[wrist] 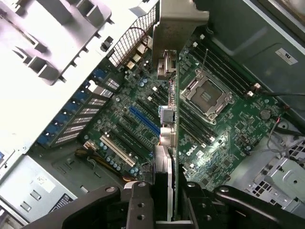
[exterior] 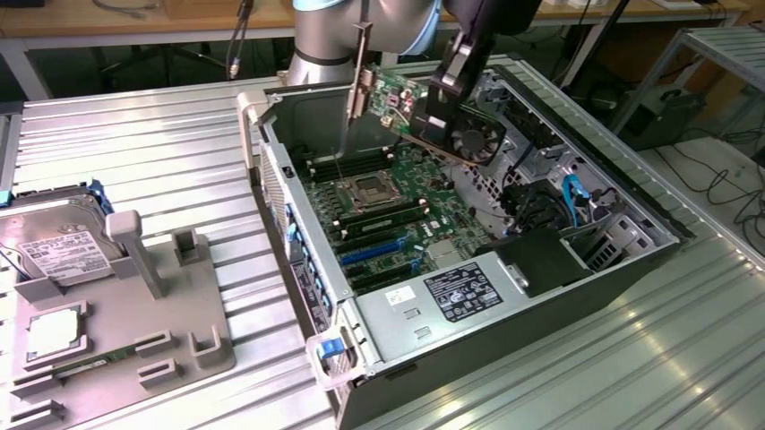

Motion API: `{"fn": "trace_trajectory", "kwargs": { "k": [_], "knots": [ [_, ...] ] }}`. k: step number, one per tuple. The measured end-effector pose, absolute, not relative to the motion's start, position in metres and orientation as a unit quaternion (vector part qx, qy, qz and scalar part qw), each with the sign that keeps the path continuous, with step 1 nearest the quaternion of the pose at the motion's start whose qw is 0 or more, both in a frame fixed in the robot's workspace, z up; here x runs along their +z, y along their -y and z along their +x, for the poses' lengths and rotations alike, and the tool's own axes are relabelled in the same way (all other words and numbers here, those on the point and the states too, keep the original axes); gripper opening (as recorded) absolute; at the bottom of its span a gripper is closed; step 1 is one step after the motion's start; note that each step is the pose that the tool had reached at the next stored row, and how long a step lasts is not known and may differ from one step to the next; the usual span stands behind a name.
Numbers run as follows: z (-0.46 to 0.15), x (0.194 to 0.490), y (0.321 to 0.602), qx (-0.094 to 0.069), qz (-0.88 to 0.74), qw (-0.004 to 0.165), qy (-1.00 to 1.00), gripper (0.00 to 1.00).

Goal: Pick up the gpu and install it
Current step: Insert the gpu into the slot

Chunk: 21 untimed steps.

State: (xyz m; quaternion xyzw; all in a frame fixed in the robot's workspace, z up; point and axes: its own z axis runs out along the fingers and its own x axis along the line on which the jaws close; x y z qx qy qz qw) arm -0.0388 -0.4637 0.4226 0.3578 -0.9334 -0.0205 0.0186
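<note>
One gpu [exterior: 400,100] pinched edge-on in my gripper [exterior: 440,91], jaws pressed on card, hanging above motherboard [exterior: 445,228], not touching. Long axis runs out from gripper, silver bracket [exterior: 358,97] farthest. Blue slot [wrist: 144,120] on motherboard just beside card edge.

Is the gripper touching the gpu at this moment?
Touching. In the exterior view the gripper clamps the gpu and holds it in the air above the open case. The wrist view shows the card's edge held inside the gripper.

The gpu [exterior: 389,94] sits in the gripper [wrist: 166,200]. Directly below lies the motherboard [exterior: 395,210], inside the case [exterior: 651,210]. The hard drive [exterior: 60,251] is well aside.
</note>
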Motion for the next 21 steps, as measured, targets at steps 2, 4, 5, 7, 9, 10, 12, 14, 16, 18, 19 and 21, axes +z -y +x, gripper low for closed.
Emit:
{"fn": "trace_trajectory", "kwargs": {
  "k": [2,4,5,7,9,10,12,14,16,18,19,21],
  "knots": [
    [-0.0388,0.4224,0.4638,-0.020,0.371,0.019,0.928,0.28],
    [-0.0388,0.4225,0.4637,-0.020,0.385,0.019,0.923,0.28],
    [-0.0388,0.4225,0.4637,-0.020,0.391,0.019,0.920,0.28],
    [-0.0388,0.4224,0.4638,-0.019,0.404,0.020,0.914,0.28],
    [-0.0388,0.4224,0.4637,-0.019,0.413,0.020,0.910,0.28],
    [-0.0388,0.4224,0.4637,-0.019,0.418,0.020,0.908,0.28],
    [-0.0388,0.4223,0.4637,-0.019,0.425,0.020,0.905,0.28],
    [-0.0388,0.4220,0.4637,-0.017,0.433,0.016,0.901,0.28],
    [-0.0388,0.4216,0.4637,-0.015,0.437,0.012,0.899,0.28],
    [-0.0387,0.4213,0.4637,-0.014,0.440,0.011,0.898,0.28],
    [-0.0387,0.4212,0.4637,-0.015,0.440,0.011,0.898,0.28],
    [-0.0388,0.4211,0.4637,-0.016,0.442,0.010,0.897,0.28]
  ]
}}
